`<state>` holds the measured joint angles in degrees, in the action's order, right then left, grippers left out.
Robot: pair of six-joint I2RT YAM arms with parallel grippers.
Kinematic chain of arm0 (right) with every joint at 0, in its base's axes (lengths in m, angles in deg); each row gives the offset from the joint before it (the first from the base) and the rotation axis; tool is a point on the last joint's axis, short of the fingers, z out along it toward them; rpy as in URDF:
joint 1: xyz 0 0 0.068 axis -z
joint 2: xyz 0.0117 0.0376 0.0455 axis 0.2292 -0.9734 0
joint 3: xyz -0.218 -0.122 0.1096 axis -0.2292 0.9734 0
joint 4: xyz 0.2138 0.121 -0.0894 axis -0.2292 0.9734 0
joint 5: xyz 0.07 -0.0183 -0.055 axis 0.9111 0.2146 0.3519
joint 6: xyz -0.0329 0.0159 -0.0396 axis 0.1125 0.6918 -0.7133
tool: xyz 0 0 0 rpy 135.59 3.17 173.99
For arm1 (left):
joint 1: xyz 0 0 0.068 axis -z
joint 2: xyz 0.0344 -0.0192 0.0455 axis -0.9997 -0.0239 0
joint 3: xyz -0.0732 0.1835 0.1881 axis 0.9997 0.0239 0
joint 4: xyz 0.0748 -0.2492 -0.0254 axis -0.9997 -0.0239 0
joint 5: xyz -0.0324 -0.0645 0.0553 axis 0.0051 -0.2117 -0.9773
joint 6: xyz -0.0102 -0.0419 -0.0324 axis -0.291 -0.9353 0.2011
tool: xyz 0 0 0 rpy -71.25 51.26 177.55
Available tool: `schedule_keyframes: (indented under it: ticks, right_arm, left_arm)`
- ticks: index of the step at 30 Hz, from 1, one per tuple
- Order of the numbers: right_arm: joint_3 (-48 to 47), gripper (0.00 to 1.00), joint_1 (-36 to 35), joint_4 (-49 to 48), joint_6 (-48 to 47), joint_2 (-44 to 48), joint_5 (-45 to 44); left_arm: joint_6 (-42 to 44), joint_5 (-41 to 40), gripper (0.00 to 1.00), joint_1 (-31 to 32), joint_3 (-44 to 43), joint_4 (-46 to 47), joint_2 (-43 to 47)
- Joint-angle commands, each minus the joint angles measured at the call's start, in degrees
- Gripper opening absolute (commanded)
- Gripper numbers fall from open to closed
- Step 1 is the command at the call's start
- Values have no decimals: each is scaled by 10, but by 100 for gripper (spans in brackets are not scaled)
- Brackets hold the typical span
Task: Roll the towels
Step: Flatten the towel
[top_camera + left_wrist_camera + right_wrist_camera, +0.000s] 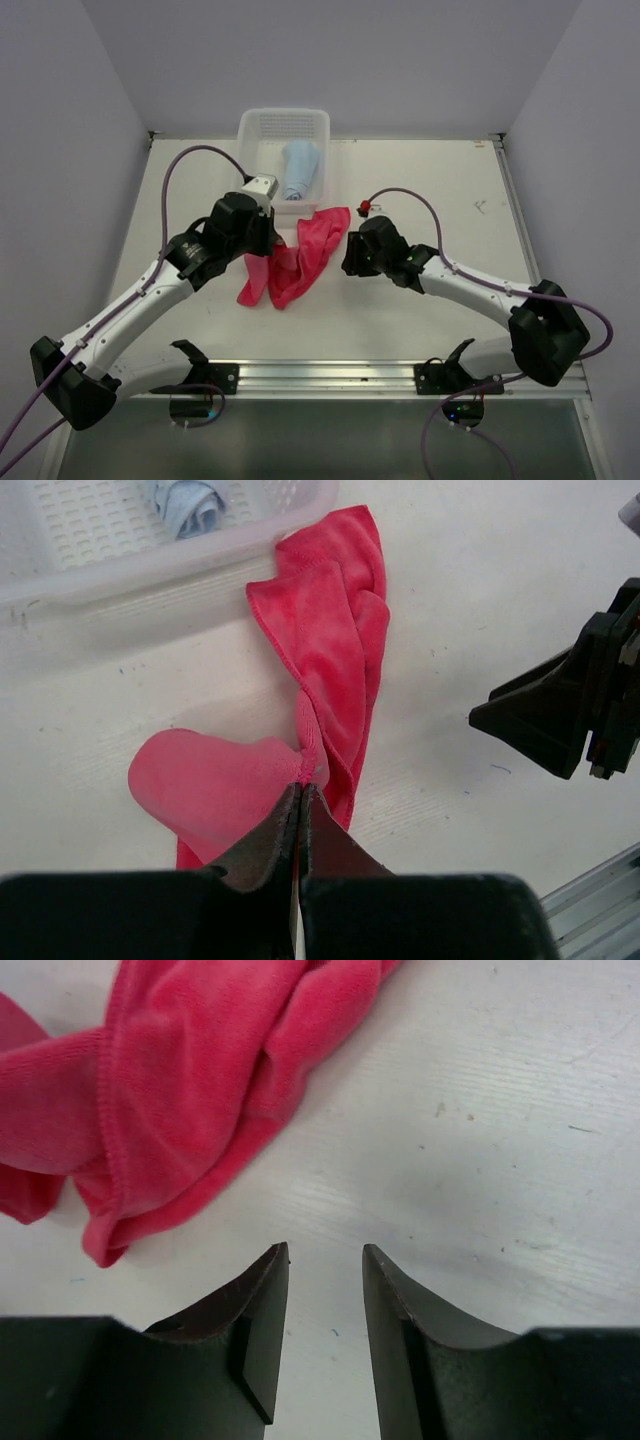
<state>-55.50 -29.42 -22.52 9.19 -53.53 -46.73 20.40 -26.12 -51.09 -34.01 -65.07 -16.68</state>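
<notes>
Worktop: white table (440, 200), scuffed; pale walls (60, 150) around it.
Far edge: basket (283, 125) holding a rolled blue towel (299, 168).
Pink towel (300, 260): crumpled and twisted at mid-worktop, near the basket.
Left gripper (302, 790): pinched on the pink towel.
Right gripper (325, 1252): fingers apart, beside it.

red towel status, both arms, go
Left pincer shut on red towel, unrolled. Right pincer open, empty, beside it. Blue towel rolled in basket. Nothing blocking.
</notes>
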Motion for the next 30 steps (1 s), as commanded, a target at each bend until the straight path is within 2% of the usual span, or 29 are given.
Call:
schedule_keyframes:
  ticks: [1,9,19,20,22,23,26,30]
  right_arm:
    - [-51,41,0,-42,11,-1,38]
    - [-133,45,-35,-79,34,-122,92]
    - [-193,45,-79,-103,43,-238,82]
    - [-193,34,-79,-96,44,-242,69]
    - [-181,22,-81,-81,51,-231,45]
    - [-173,13,-82,-75,51,-223,27]
    - [-126,6,-81,-47,53,-160,-42]
    - [-54,2,-81,8,78,-59,-141]
  left_arm:
    - [-20,40,0,1,12,24,10]
    - [-15,59,0,2,2,30,15]
    - [-5,56,0,2,-29,12,34]
    - [-4,51,0,1,-34,11,38]
    - [-3,43,0,1,-38,3,46]
    - [-3,38,0,2,-43,-2,46]
    - [-3,15,0,1,-43,-15,56]
    - [-22,-24,0,2,-26,-33,49]
